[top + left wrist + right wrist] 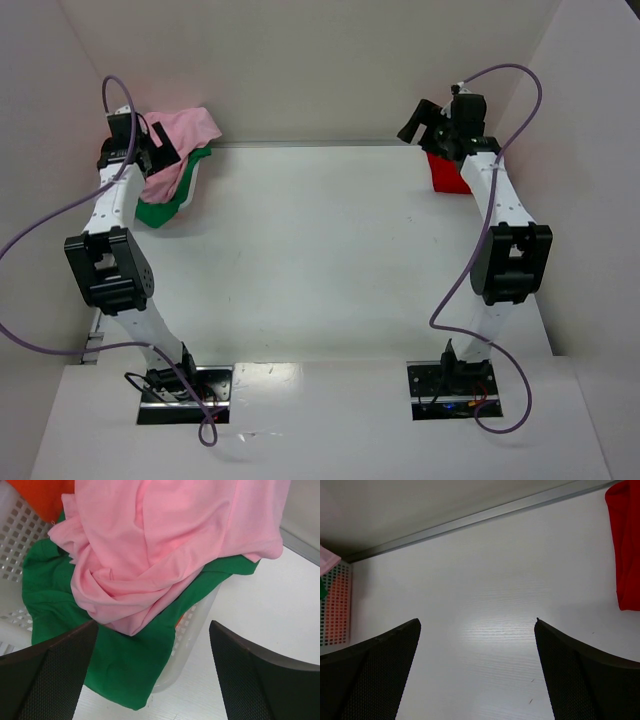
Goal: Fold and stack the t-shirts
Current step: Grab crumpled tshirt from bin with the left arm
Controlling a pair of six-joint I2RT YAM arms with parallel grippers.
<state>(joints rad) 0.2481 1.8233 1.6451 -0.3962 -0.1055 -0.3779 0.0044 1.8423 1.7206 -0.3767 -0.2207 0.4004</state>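
Note:
The light pink t-shirt (188, 130) lies crumpled on top of a pile in a white basket at the far left; in the left wrist view it (165, 545) fills the upper middle. Under it, the green t-shirt (158, 211) (120, 665) hangs over the basket's rim. The orange t-shirt (42, 495) shows at the top left. My left gripper (163, 150) (153, 624) is open, hovering just above the pile and holding nothing. The red t-shirt (445, 175) (625, 550) lies at the far right. My right gripper (415, 120) (476, 622) is open and empty above bare table, left of the red shirt.
The white perforated basket (15, 540) stands in the far left corner and also shows at the left edge of the right wrist view (335, 605). White walls enclose the table at the back and both sides. A metal strip (485, 517) runs along the back edge.

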